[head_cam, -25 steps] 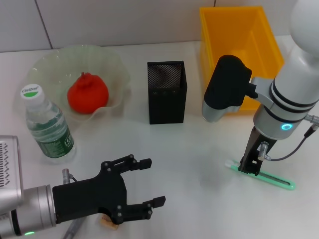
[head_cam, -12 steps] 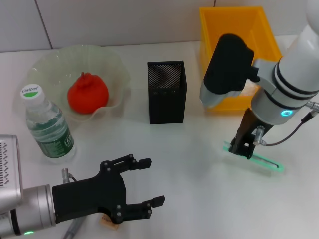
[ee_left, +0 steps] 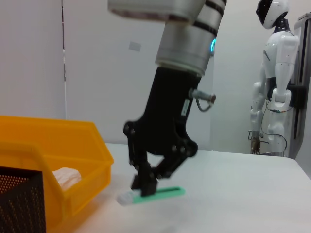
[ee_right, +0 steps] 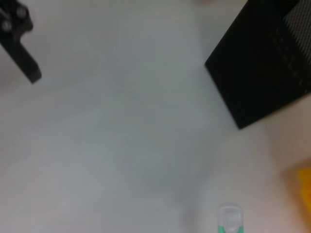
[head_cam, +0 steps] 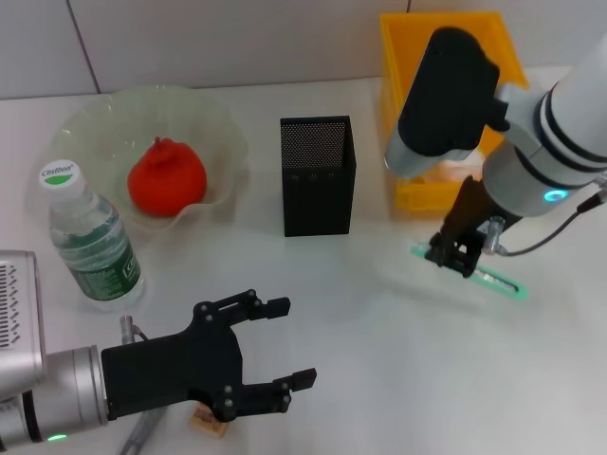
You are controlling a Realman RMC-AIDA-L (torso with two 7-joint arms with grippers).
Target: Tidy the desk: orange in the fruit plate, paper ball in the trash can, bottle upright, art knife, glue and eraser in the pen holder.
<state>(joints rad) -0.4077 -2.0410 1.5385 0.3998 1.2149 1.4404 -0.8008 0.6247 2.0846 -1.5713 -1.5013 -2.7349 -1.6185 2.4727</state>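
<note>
The right gripper (head_cam: 459,254) is gripping the green art knife (head_cam: 474,273), lifted clear. Keeping it level toward the pen holder (head_cam: 318,175) looks wise. The left gripper (head_cam: 283,343) is idling near, jaws spread wide and empty.

on our white worktop (head_cam: 379,332) sit the fruit plate (head_cam: 213,118) at ten o'clock, bottle (head_cam: 90,237) at nine, pen holder (head_cam: 318,175) centre, trash can (head_cam: 455,57) at one, eraser (head_cam: 206,423) at seven.

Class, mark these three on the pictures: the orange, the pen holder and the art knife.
orange (head_cam: 167,180), head view, middle of the fruit.
pen holder (head_cam: 318,185), head view, front mesh wall.
art knife (ee_left: 163,193), left wrist view, green handle beside the right pincer.
</note>
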